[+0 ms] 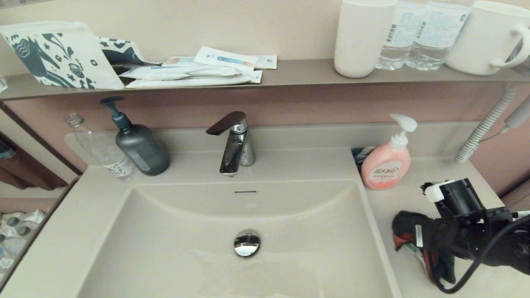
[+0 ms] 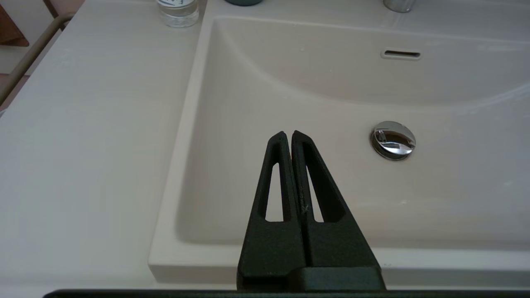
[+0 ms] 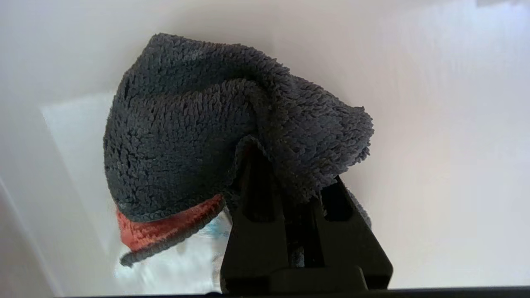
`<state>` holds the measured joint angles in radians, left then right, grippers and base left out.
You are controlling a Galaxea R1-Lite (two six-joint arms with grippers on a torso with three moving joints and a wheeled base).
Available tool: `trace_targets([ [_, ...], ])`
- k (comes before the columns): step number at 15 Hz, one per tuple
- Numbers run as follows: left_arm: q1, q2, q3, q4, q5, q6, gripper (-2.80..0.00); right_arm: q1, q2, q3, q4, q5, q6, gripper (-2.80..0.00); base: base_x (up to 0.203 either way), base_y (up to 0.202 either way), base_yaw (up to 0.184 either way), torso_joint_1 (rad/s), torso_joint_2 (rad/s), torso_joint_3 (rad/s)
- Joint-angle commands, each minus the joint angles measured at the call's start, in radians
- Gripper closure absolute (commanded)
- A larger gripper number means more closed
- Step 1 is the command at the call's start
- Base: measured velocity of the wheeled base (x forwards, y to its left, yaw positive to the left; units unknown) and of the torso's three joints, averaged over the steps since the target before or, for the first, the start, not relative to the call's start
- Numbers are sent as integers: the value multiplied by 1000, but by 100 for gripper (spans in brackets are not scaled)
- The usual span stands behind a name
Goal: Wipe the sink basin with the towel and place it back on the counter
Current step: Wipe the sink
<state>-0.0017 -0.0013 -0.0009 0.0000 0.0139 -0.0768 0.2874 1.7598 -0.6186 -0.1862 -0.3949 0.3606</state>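
Observation:
The towel point(image 1: 408, 227) is bunched up, charcoal side out with a coral red edge and a white tag, over the counter point(image 1: 418, 196) just right of the sink basin point(image 1: 186, 231). My right gripper point(image 1: 428, 240) is shut on the towel point(image 3: 186, 136), its fingertips buried in the cloth point(image 3: 285, 174). I cannot tell whether the cloth touches the counter. The basin holds only its chrome drain plug point(image 1: 246, 243) and overflow slot point(image 1: 245, 192). My left gripper point(image 2: 288, 134) is shut and empty above the basin's point(image 2: 310, 95) front left part; the head view does not show it.
A chrome faucet point(image 1: 234, 142) stands behind the basin, with a grey pump bottle point(image 1: 140, 147) and a clear bottle point(image 1: 101, 149) to its left. A pink soap pump bottle point(image 1: 387, 163) stands just behind the towel. The brown-grey shelf point(image 1: 290, 74) carries cups, bottles and packets.

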Motion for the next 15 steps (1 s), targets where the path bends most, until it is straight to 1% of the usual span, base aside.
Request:
trace_targets([
  [1, 0, 1, -1, 0, 1, 0, 0, 9, -53, 53, -1, -10, 1, 0, 0, 0, 0, 0, 0, 0],
  [4, 0, 1, 0, 0, 0, 0, 0, 3, -98, 89, 2, -18, -2, 0, 0, 0, 0, 0, 0, 0],
  [8, 0, 1, 1, 0, 0, 0, 0, -52, -111, -3, 6, -19, -7, 0, 0, 0, 0, 0, 0, 0],
  [11, 0, 1, 1, 0, 1, 0, 0, -95, -120, -76, 71, -16, -17, 0, 0, 0, 0, 0, 0, 0],
  [13, 0, 1, 0, 0, 1, 0, 0, -110, -141, -86, 105, -10, -19, 0, 0, 0, 0, 0, 0, 0],
  [15, 0, 1, 1, 0, 0, 0, 0, -113, -162, -86, 106, -12, -20, 0, 0, 0, 0, 0, 0, 0],
])
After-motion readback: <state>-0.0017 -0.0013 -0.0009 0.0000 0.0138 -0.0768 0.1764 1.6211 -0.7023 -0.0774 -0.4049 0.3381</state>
